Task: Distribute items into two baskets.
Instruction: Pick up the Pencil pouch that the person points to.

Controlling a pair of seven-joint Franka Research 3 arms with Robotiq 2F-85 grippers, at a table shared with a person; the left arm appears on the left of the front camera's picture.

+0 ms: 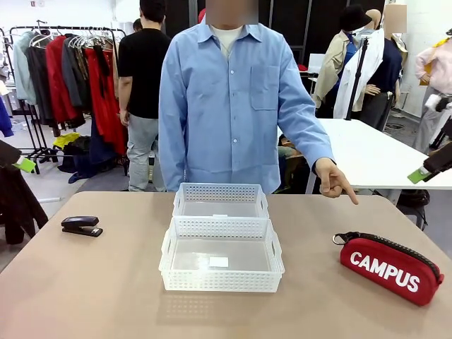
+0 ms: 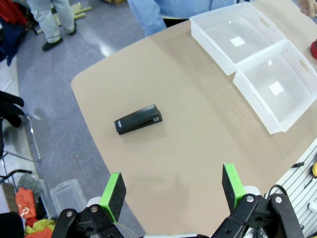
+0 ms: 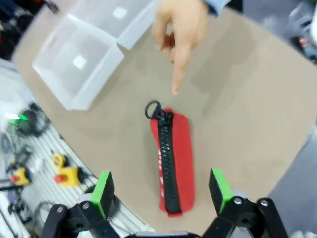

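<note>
Two white lattice baskets stand end to end mid-table, one (image 1: 220, 189) farther off and the other (image 1: 219, 281) nearer; both hold nothing. A black stapler (image 1: 81, 226) lies at the table's left, and in the left wrist view the stapler (image 2: 138, 119) sits well ahead of my open left gripper (image 2: 172, 191). At the right lies the red CAMPUS pouch (image 1: 392, 267). My open right gripper (image 3: 161, 190) hovers above the pouch (image 3: 173, 153), zip side up. The person's hand (image 1: 335, 182) points a finger down at the pouch.
The person in a blue shirt (image 1: 233, 106) stands at the far edge behind the baskets. Bare tabletop (image 1: 106, 289) spreads left and in front of the baskets. Clothes racks (image 1: 63, 70) and another white table (image 1: 374, 152) stand beyond.
</note>
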